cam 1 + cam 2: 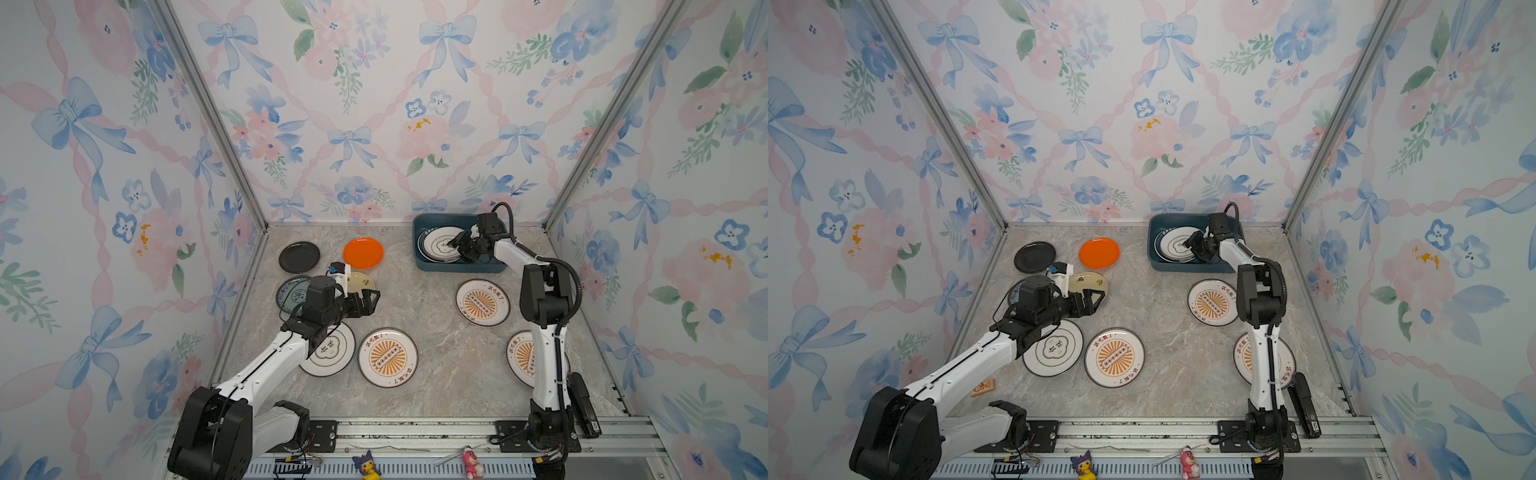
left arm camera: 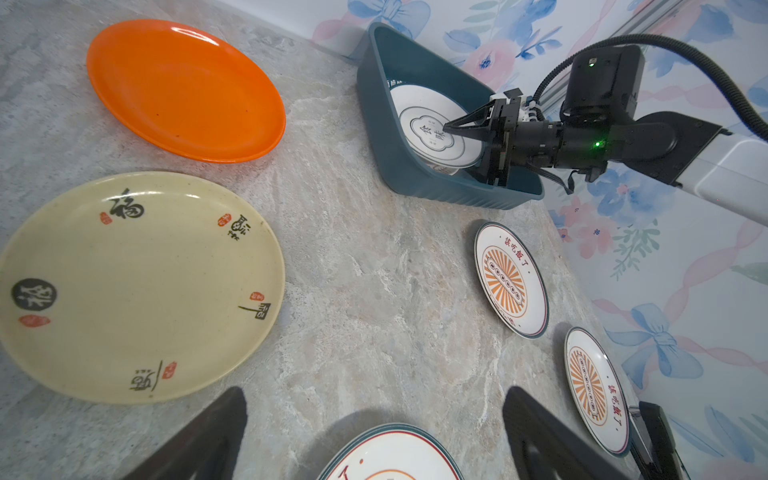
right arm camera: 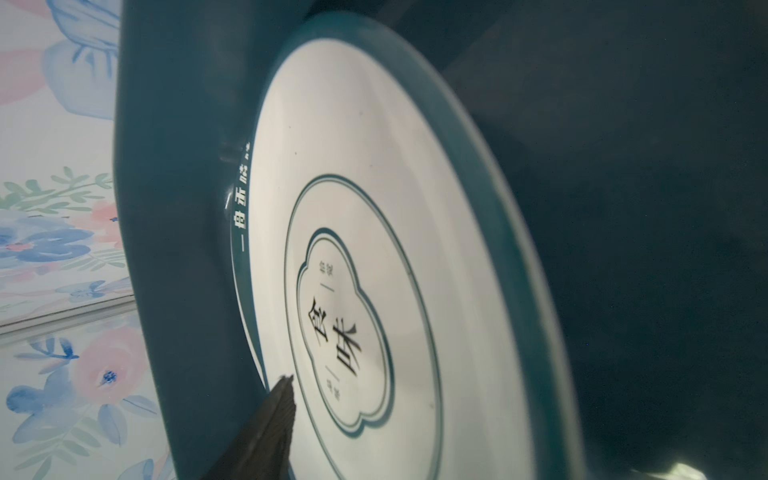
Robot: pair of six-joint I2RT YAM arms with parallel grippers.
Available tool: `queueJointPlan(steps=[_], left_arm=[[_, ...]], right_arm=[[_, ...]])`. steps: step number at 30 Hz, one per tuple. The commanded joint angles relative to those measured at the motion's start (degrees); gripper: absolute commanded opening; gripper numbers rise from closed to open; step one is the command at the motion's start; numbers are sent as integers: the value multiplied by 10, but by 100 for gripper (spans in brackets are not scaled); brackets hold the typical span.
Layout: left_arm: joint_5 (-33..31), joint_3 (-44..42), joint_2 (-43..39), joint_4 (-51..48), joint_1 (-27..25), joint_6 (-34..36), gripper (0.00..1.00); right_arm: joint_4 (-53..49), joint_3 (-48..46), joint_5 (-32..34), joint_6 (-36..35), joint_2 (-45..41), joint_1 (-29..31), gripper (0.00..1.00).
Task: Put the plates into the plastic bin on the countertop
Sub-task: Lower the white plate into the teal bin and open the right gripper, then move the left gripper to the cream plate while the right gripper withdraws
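Right gripper [image 2: 445, 128] at plate [image 3: 374, 249] in bin [image 2: 376, 108]

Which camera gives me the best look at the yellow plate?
Left wrist: the yellow plate lies close and unobstructed. In both top views the left arm partly hides it. The right wrist view misses it.

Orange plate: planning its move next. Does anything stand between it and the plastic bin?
Nothing visible: the countertop between the orange plate and the plastic bin is bare. The right gripper, though, reaches into the bin over the cloud-emblem plate.
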Motion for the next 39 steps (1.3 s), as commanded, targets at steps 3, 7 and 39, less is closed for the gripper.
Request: queueJointPlan(steps=[3,7,39], left_arm=[[7,-12,-2,-1,5,-5,98],[5,-13,-4,-1,5,-4,98],[-18,-28,54,21,68,-25,98]], right_arm=[[-120,41,71,-65,-27,11,57],[-168,72,105,-95,-28,19,58],[-56,-150,133,-173,-310,94,61]])
